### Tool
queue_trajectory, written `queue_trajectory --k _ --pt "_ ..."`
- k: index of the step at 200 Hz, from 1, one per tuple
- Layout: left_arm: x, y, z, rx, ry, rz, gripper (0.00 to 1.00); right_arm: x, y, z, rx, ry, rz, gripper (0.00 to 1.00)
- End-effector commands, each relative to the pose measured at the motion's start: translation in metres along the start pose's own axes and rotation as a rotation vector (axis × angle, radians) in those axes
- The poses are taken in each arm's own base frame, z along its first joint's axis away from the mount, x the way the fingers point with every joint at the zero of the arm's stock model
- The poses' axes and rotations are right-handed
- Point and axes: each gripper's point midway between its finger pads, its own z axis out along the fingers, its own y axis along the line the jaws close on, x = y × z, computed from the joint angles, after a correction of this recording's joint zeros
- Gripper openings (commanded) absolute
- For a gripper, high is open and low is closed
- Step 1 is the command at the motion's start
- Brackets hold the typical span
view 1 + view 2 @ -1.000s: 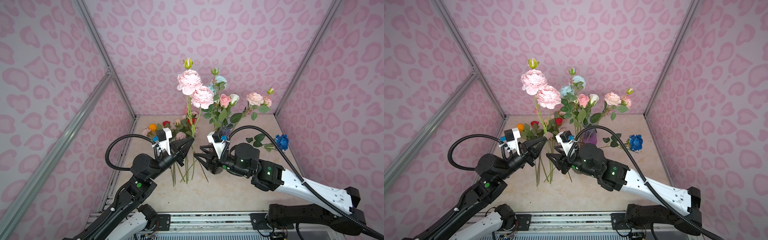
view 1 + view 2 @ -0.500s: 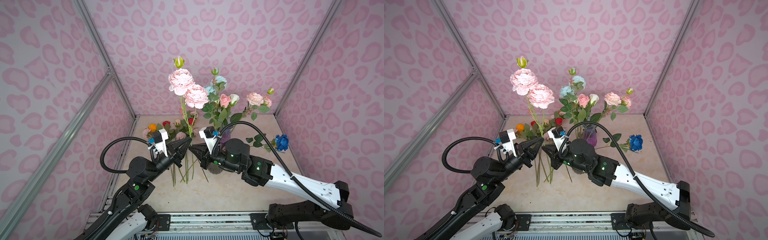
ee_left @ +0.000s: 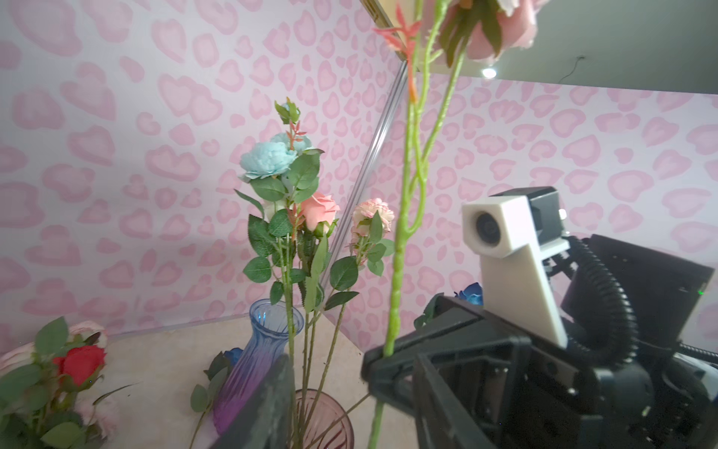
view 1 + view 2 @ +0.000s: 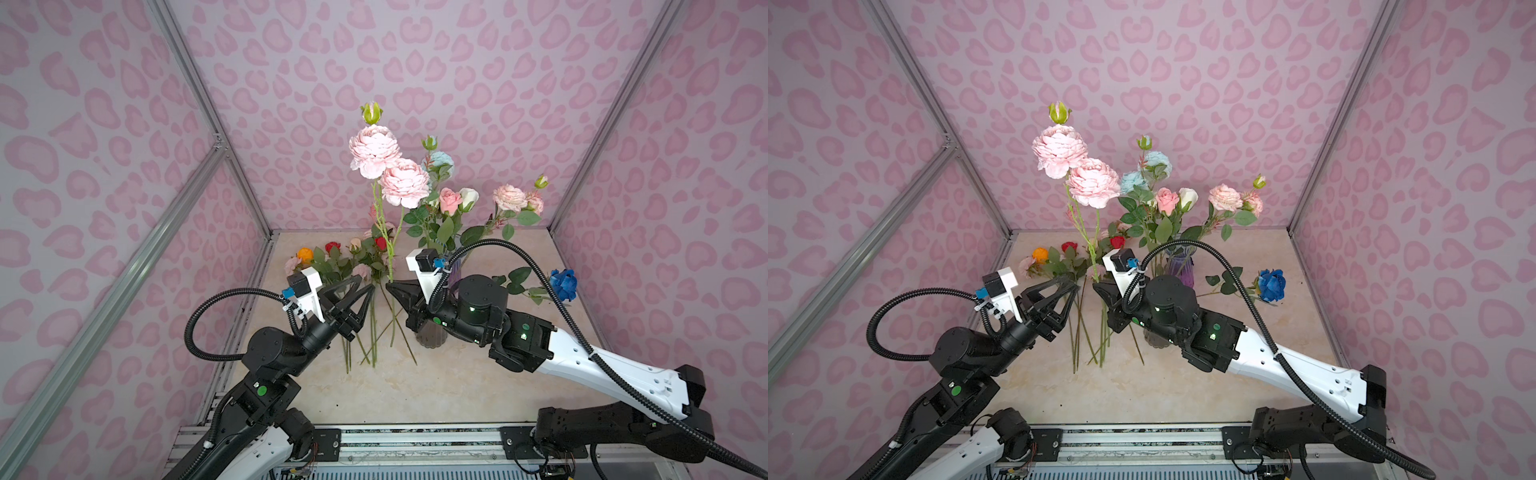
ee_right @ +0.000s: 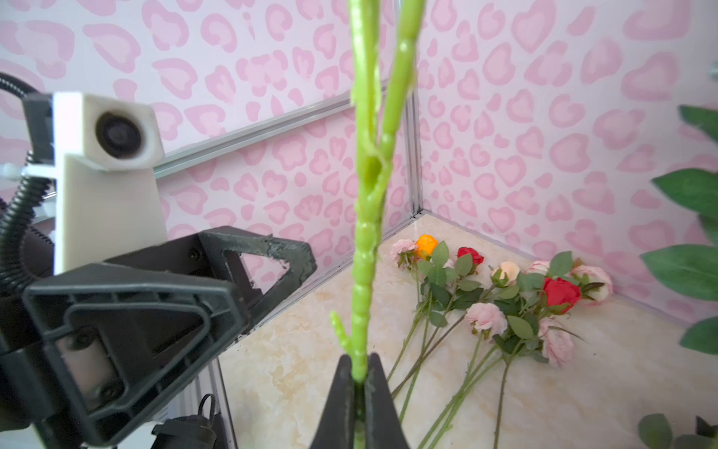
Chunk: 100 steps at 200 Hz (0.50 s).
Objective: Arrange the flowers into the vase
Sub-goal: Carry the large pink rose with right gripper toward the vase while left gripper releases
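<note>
Stem point(image 5: 363, 272) pinched in right hand point(image 5: 359, 359), blooms point(image 4: 374, 149) cut off from wrist view.

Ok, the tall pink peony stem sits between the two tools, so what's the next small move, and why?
Probably back the left tool away from the peony stem. Its jaws stand open and off the stem, while the right tool is shut on it, so the right tool alone seems to hold it. Clearing the left tool would let the right arm carry the stem freely.

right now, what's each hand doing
left hand: open, holding nothing
right hand: closed on the pink peony stem
</note>
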Motion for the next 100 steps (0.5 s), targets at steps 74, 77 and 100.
queue_trajectory --k 74,77,100 --pt "0.036 0.060 -0.044 -0.261 -0.017 -0.027 0.57 -0.050 -0.092 -0.048 0.480 -0.135 -0.256 0.00" --pt "0.036 0.060 -0.044 -0.261 -0.016 -0.027 0.57 -0.050 -0.094 -0.048 0.486 -0.136 -0.256 0.00" --pt "0.041 0.064 -0.045 -0.278 0.002 -0.020 0.57 -0.046 -0.114 -0.049 0.527 -0.150 -0.214 0.00"
